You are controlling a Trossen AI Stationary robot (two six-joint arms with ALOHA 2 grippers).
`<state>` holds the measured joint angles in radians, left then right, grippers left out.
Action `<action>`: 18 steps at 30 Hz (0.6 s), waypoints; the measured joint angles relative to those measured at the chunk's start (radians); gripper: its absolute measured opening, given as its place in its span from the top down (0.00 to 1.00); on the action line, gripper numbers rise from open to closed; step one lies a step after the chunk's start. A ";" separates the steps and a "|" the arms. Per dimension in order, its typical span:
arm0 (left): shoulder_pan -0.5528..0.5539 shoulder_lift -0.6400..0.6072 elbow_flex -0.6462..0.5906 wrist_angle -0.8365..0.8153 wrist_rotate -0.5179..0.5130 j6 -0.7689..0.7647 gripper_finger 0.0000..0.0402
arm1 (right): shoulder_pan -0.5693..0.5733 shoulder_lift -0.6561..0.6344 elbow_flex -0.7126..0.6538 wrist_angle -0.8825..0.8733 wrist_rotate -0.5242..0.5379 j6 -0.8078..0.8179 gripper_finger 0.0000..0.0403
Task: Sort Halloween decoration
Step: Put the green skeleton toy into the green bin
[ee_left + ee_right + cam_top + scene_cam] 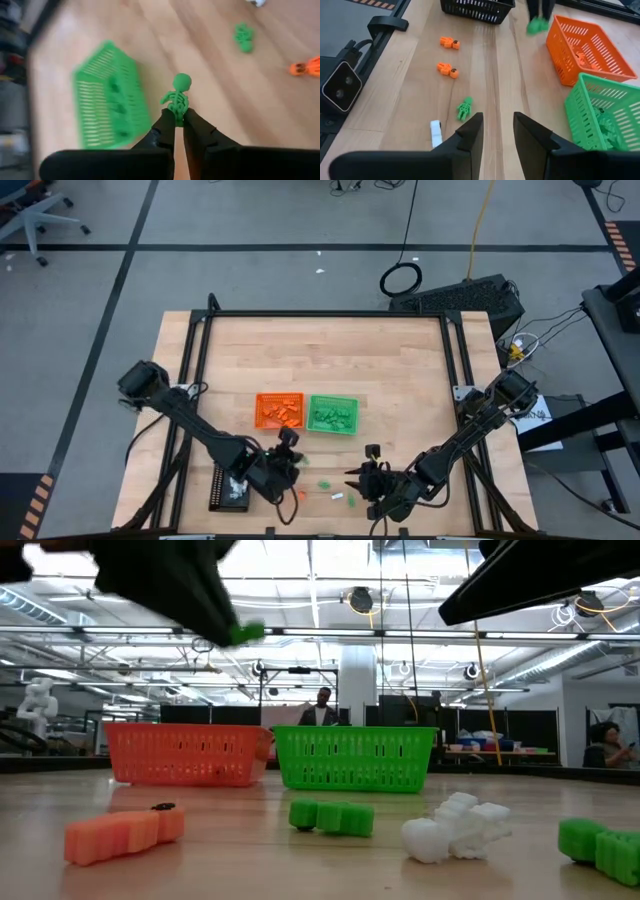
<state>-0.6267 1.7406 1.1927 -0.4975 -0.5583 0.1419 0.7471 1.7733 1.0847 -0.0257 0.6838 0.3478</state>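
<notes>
My left gripper [289,450] hangs above the table near the orange basket [278,411], shut on a green skeleton trinket [177,97]. That trinket also shows in the right wrist view [537,25] and the low view [243,634]. The green basket [110,95] stands beyond it. On the table near the front edge lie an orange trinket [125,833], a green one [332,817], a white one [455,828] and another green one [600,845]. My right gripper [496,125] is open and stands above the table just right of these pieces, touching nothing. My left gripper pinches the green skeleton by its lower body [178,114] between its two fingertips [166,120]. The head [182,81] and ribs stick out past the fingertips. The trinket is lifted clear of the table.
The black tray [228,488] with white pieces sits at the front left of the table. The orange basket [587,50] and the green basket [605,115] stand side by side mid-table, each with pieces inside. Two orange trinkets [447,69] lie near the black tray.
</notes>
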 joint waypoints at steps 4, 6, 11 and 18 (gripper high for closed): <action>-0.021 -0.042 0.000 -0.003 -0.121 0.124 0.96 | 0.000 0.000 0.000 0.000 0.000 0.007 0.77; -0.027 -0.058 0.000 -0.001 -0.187 0.167 0.96 | 0.000 0.000 0.000 0.000 0.000 0.007 0.77; -0.028 -0.074 0.000 -0.003 -0.298 0.208 0.96 | 0.000 0.000 0.000 0.000 0.000 0.007 0.77; -0.060 -0.090 0.000 -0.016 -0.319 0.208 0.96 | -0.001 0.000 0.000 -0.001 0.000 0.007 0.77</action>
<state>-0.6868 1.6501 1.1931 -0.5140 -0.8774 0.3496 0.7466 1.7733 1.0847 -0.0265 0.6842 0.3550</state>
